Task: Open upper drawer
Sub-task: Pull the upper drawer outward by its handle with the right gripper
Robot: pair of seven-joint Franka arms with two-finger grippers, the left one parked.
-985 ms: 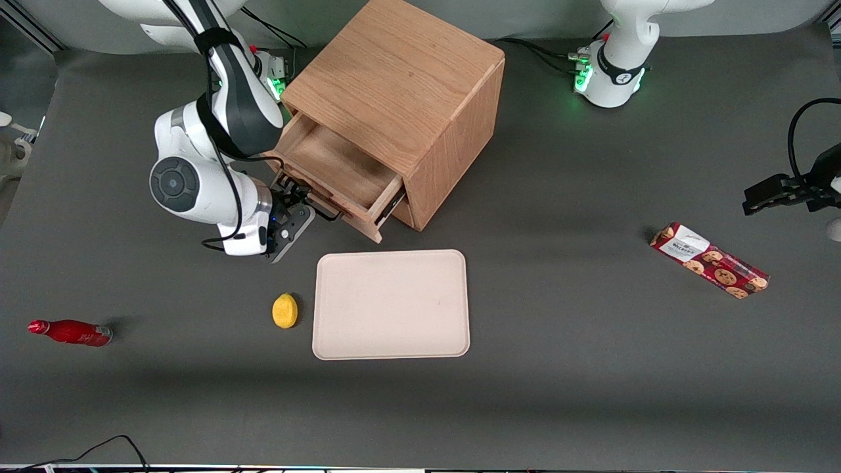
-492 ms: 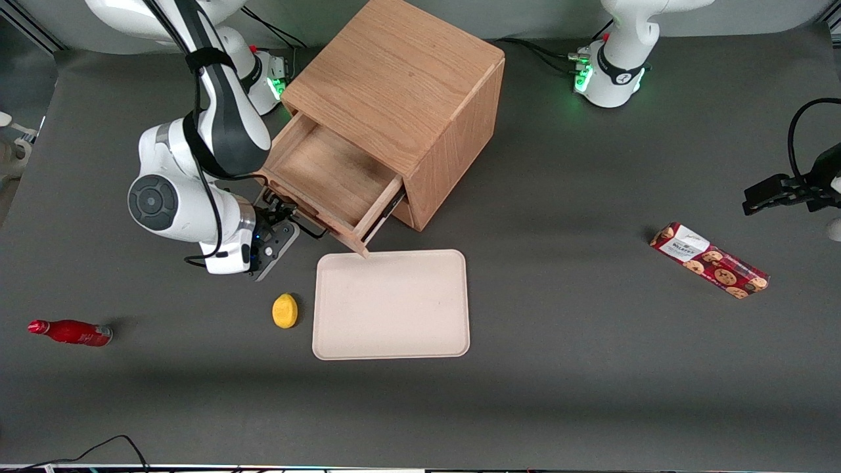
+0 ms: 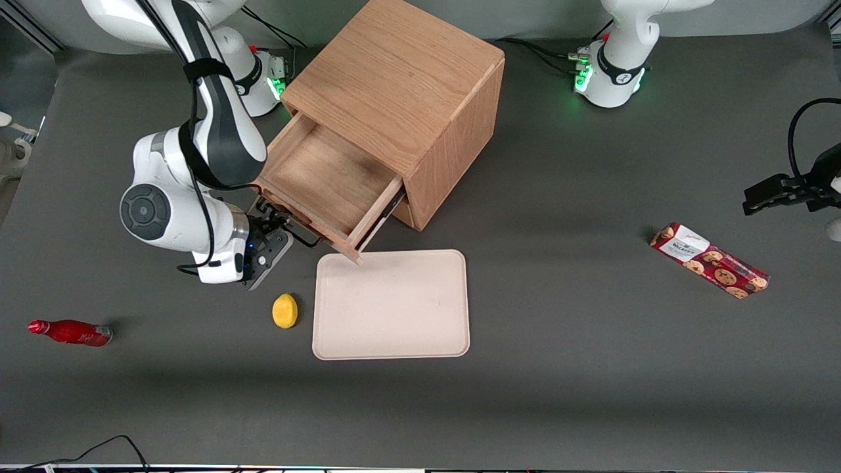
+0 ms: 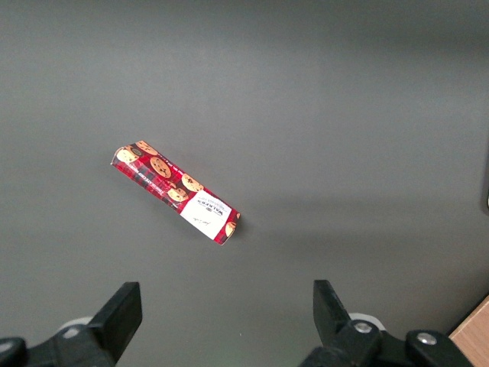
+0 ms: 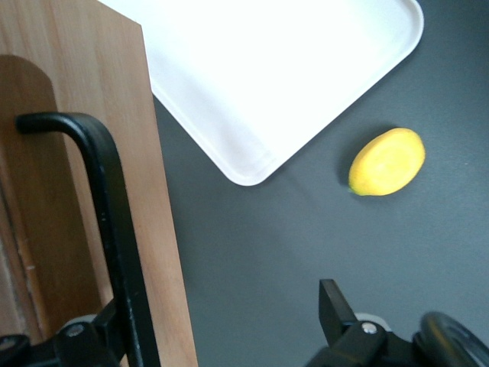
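- Upper drawer (image 3: 328,180) stood pulled well out of the cabinet (image 3: 407,92), bare wood tray exposed, front panel nearest the tray's corner.
- Gripper (image 3: 284,226) sat at the drawer front, at the end of the black bar handle (image 5: 114,229); in the right wrist view the fingers (image 5: 332,310) were spread apart, the bar running alongside one finger and not clamped, the other finger well clear over the mat.
- Handle's long axis ran along the drawer front; the pull direction was square to it, away from the cabinet, toward the front camera and the working arm's end of the table.
- Judged: the drawer looked near full travel, so little more pull was needed, maybe just a release and retreat.
- Beige tray (image 3: 391,303) lay nearer the front camera than the cabinet; the drawer's front corner overhung its rim. Not an obstacle to more travel.
- Lemon (image 3: 284,310) lay just beside the tray, nearer the camera than the gripper, in a possible retreat path.
- Red bottle (image 3: 69,332) lay on its side, well apart from the cabinet toward the working arm's end.
- Cookie box (image 3: 708,260) lay well apart from the cabinet toward the parked arm's end.
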